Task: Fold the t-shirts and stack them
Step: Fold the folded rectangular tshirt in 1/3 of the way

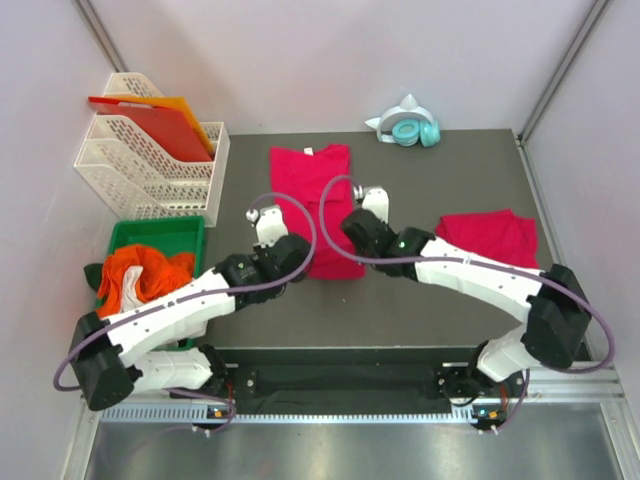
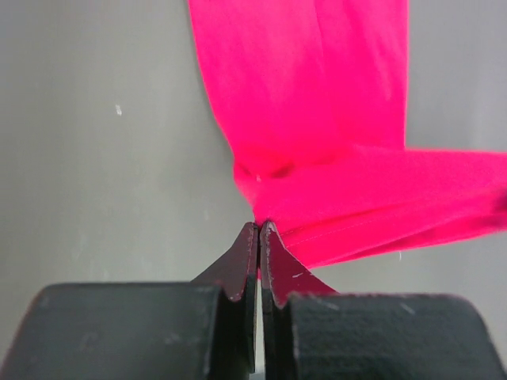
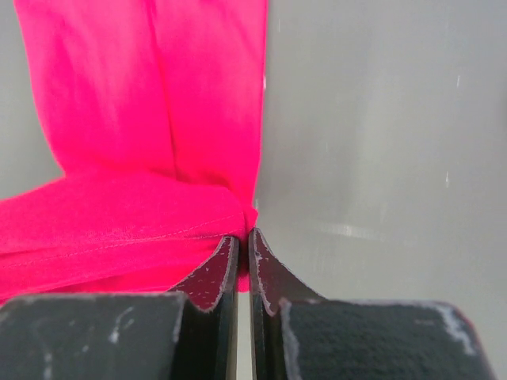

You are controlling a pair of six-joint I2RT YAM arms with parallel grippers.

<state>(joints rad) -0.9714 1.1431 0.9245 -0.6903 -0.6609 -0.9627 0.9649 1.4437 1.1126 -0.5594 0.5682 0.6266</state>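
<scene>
A crimson-pink t-shirt (image 1: 312, 190) lies lengthwise at the table's middle, its neck with a white label at the far end. My left gripper (image 1: 268, 222) is shut on its near left corner (image 2: 273, 207). My right gripper (image 1: 372, 203) is shut on its near right corner (image 3: 238, 207). Both hold the hem lifted and turned over toward the far end. A second pink t-shirt (image 1: 490, 238) lies folded at the right. The left gripper's fingertips (image 2: 252, 241) and the right gripper's fingertips (image 3: 228, 252) pinch cloth between them.
A white rack (image 1: 150, 160) with red-orange plastic sheets (image 1: 160, 125) stands at the far left. A green bin (image 1: 160, 235) with orange cloth (image 1: 140, 275) is at the left. Teal-and-white headphones (image 1: 408, 128) lie at the far edge.
</scene>
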